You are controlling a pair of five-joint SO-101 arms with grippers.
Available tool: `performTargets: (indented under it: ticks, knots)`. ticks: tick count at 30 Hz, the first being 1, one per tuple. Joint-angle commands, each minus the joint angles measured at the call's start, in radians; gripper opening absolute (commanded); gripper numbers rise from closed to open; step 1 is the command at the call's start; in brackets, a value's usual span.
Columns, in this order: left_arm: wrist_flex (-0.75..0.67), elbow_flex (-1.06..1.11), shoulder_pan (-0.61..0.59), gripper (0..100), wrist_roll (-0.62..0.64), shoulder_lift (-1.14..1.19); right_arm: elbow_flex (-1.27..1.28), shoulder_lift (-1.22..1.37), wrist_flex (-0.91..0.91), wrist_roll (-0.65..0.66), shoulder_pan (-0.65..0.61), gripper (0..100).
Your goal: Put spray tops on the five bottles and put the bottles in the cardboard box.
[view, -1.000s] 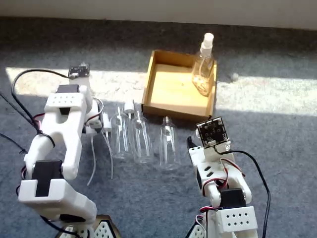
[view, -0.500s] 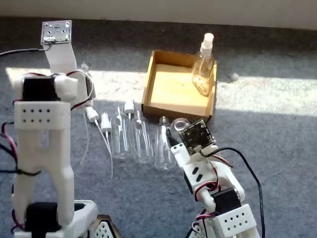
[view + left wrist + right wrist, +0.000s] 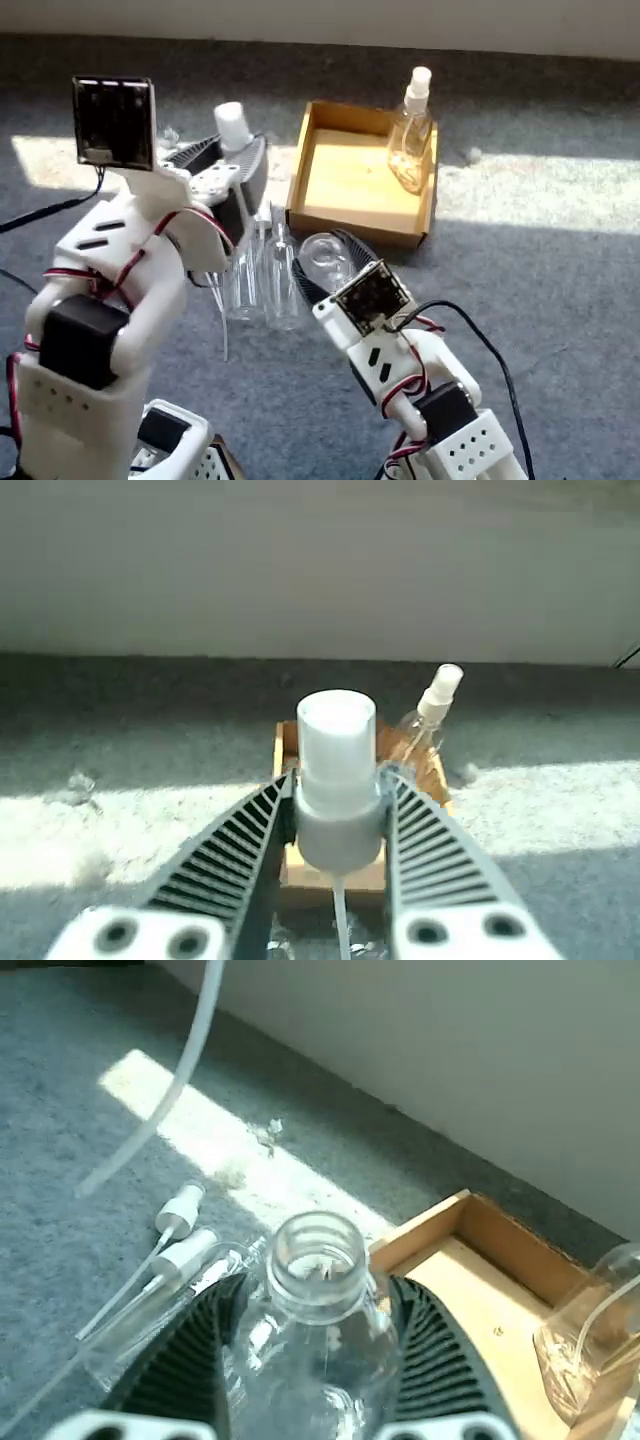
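Your left pincer [image 3: 338, 785] was clamped on a white plastic spray top [image 3: 337, 742], with its ribbed black fingers [image 3: 240, 840] pressing the collar from either side. You had the top seated right at the fingertips, and its cap end poked out above them. Its long axis stood upright, across the pincer. The cap pointed up, toward about 12 o'clock in the high view, and the thin white dip tube [image 3: 340, 920] hung down below the fingers.

Your right pincer [image 3: 318, 1295] was closed around a clear plastic bottle with an open neck [image 3: 318, 1260], its fingers hugging the shoulders. That bottle stood roughly upright between the fingers, clear of the grey carpet [image 3: 560, 300]. Its mouth pointed up above the fingers and its body hung down below them.

In the high view, the held bottle sat at about 7 o'clock from the shallow brown cardboard box [image 3: 355, 228], just off its near wall. The held spray top was at roughly 11 o'clock from that bottle, apart from it. A clear bottle already fitted with a white sprayer [image 3: 410, 140] was in the box's 1 o'clock corner. Two clear capless bottles [image 3: 280, 280] lay side by side on the carpet at 9 o'clock of the held bottle, with their necks toward 12 o'clock. Two loose white spray tops [image 3: 180, 1205] lay near them.
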Motion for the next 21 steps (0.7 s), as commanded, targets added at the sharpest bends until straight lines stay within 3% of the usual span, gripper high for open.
performTargets:
  ticks: [1,5,11,21]
  knots:
    - [-0.233,0.065,0.124,0,0.017,-0.084,-0.058,-0.001,0.127,-0.06,0.064,0.4]
    - [-0.377,0.17,0.151,0,0.023,-0.122,-0.059,-0.002,0.208,-0.155,0.054,0.4]
    - [-0.555,0.32,0.186,0,0.025,-0.185,-0.059,-0.007,0.209,-0.164,0.007,0.4]
    - [-0.583,0.463,0.252,0,0.023,-0.288,-0.058,-0.002,0.208,-0.164,-0.01,0.4]
